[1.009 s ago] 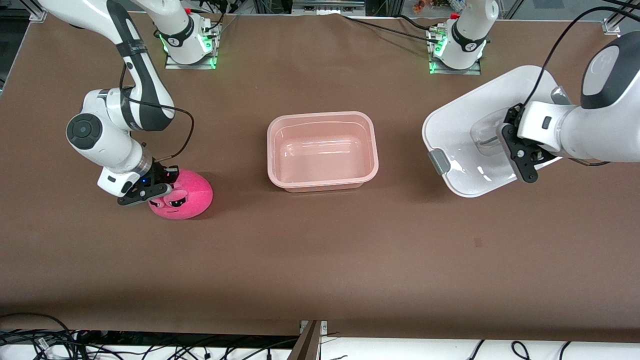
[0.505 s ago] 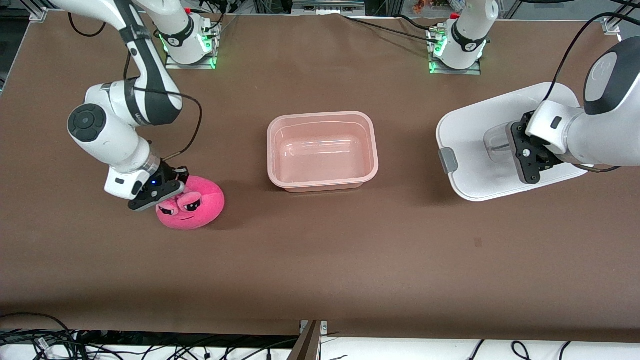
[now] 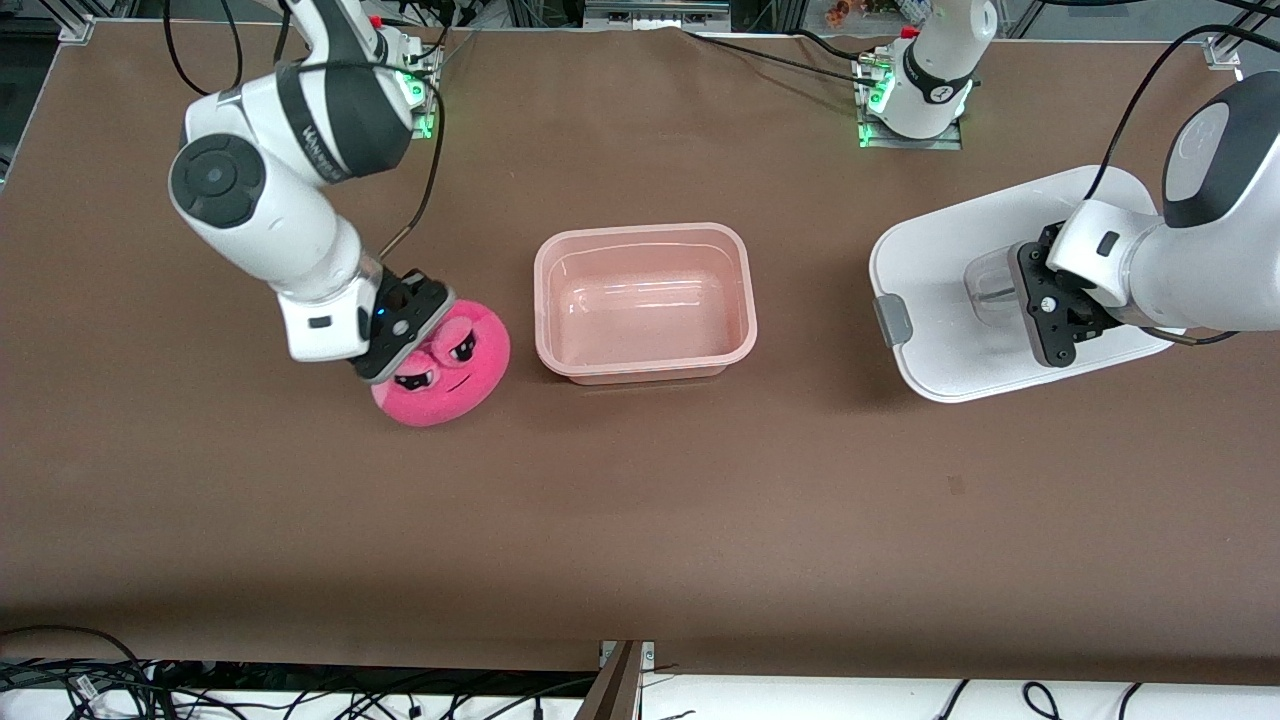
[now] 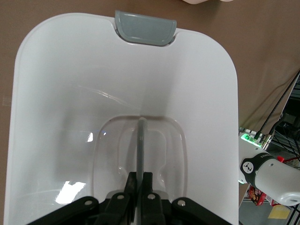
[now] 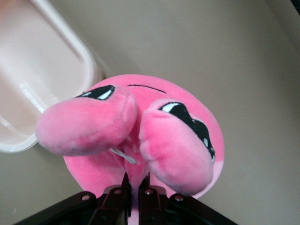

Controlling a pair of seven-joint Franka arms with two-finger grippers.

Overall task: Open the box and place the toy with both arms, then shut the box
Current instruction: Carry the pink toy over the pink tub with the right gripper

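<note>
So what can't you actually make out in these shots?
- Front view: right pincer tips, hidden by its own wrist and the toy.
- Front view: lid handle under left pincer, covered by the arm.
- Right wrist view: most of the box, cut off by the edge.

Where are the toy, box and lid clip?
toy (image 3: 455, 385): front view, lower face.
box (image 3: 645, 232): front view, rim nearest the bases.
lid clip (image 4: 145, 29): left wrist view, clip's middle.
</note>
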